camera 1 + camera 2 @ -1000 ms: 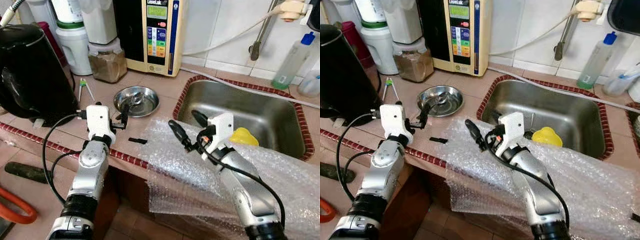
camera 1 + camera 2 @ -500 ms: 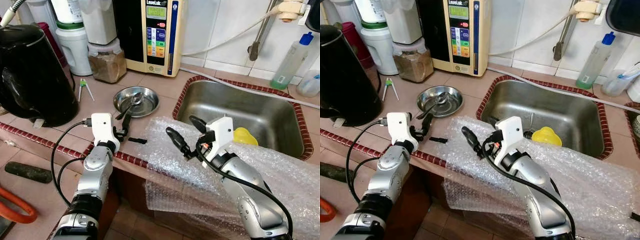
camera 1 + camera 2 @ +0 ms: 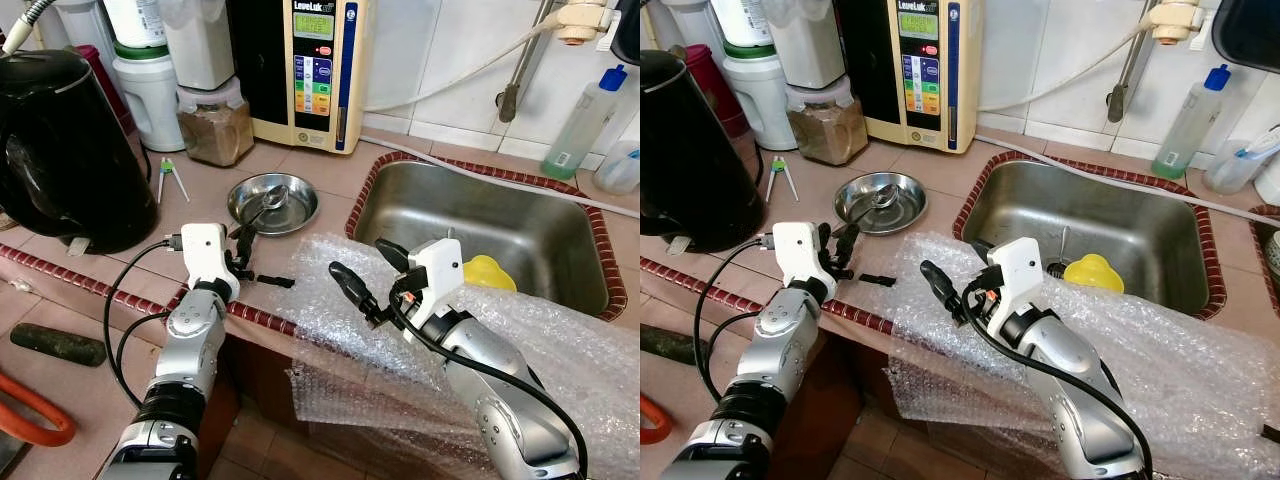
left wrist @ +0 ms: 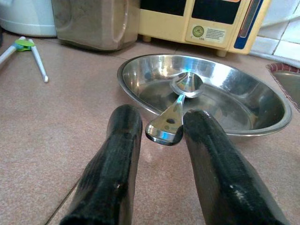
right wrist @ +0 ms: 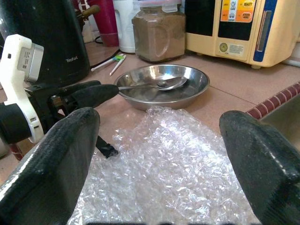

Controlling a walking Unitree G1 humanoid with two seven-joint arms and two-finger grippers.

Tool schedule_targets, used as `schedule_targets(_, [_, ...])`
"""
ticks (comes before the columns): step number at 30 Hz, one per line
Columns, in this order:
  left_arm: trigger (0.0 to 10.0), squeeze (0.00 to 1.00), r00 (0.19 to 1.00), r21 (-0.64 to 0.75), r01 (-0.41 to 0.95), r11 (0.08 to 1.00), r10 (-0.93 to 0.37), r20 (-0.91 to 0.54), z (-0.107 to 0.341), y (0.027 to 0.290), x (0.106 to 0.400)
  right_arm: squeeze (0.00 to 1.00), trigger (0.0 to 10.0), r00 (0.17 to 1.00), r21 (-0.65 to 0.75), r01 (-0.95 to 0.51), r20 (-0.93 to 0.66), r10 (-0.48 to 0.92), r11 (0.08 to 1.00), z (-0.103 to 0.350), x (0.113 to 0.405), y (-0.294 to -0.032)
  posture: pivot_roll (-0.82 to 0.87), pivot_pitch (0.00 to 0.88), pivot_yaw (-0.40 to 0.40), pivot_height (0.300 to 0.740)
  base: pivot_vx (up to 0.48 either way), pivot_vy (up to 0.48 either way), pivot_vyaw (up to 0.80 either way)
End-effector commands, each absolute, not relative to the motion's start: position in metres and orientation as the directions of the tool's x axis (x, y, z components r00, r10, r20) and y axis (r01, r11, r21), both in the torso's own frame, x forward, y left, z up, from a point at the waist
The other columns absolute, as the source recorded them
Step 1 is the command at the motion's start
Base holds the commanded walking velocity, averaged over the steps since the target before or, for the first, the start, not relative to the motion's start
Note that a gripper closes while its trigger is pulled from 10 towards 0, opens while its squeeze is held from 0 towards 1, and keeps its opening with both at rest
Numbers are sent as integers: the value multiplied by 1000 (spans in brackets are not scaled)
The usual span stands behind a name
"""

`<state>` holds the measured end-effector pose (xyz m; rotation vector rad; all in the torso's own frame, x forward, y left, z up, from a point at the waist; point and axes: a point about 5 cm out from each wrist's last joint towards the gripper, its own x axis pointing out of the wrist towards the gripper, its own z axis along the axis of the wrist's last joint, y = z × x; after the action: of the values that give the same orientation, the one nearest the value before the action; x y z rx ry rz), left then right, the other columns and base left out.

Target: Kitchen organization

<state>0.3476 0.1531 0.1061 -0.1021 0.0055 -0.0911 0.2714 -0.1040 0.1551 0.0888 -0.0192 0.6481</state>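
Bubble wrap [image 3: 420,330] lies under the wide-spread right pincer [image 3: 362,270], which has pulled back. Left pincer [image 4: 161,154], narrowly parted, has closed in on the spoon [image 4: 180,101] handle jutting from the steel dish [image 4: 243,101] ahead; likely grasp next.

left gripper [image 4: 159,154] nearer the spoon [image 4: 176,110] handle than before

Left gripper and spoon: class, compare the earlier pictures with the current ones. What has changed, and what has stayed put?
The left gripper has moved slightly lower, its open fingers now either side of the spoon handle tip. The right gripper has eased back slightly over the bubble wrap. Spoon, steel dish and kettle are unmoved.
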Motion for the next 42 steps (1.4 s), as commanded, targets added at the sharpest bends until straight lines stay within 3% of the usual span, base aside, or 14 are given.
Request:
schedule_targets(1, [0,0,994,-108,106,988,-105,14,110,150,351,0,10000,792,63,-611,47,609,789,157,270,-103,-20,0,34,740,0,0,0])
schedule_targets(15, [0,0,993,-154,116,981,-114,20,109,150,349,0,10000,796,63,-605,37,604,794,154,270,-104,-18,0,33,740,0,0,0])
schedule_targets(19, [0,0,990,-166,124,978,-111,89,118,150,350,0,10000,800,64,-600,40,598,798,155,271,-105,-19,0,33,740,0,0,0])
schedule_targets(22, [0,0,954,-194,243,950,-197,226,140,136,348,0,10000,815,70,-580,45,578,812,156,274,-107,-16,1,25,740,0,0,0])
schedule_targets(29, [0,0,918,-289,339,895,-248,310,160,120,348,0,10000,859,97,-512,70,508,853,160,283,-116,-13,0,19,740,0,0,0])
schedule_targets(32, [0,0,877,-419,470,777,-357,322,166,100,345,0,10000,882,211,-472,131,454,856,171,291,-119,-13,0,18,740,0,0,0])
schedule_targets(36, [0,0,839,-459,545,702,-457,296,157,86,338,0,10000,897,377,-442,188,400,814,181,297,-119,-16,0,18,740,0,0,0])
schedule_targets(40, [0,0,825,-484,563,670,-490,283,151,81,333,0,10000,903,453,-429,202,379,781,183,299,-119,-21,0,19,740,0,0,0])
schedule_targets(42, [0,0,785,-506,610,610,-549,285,150,72,326,0,10000,908,547,-417,218,358,725,183,301,-119,-20,0,18,740,0,0,0])
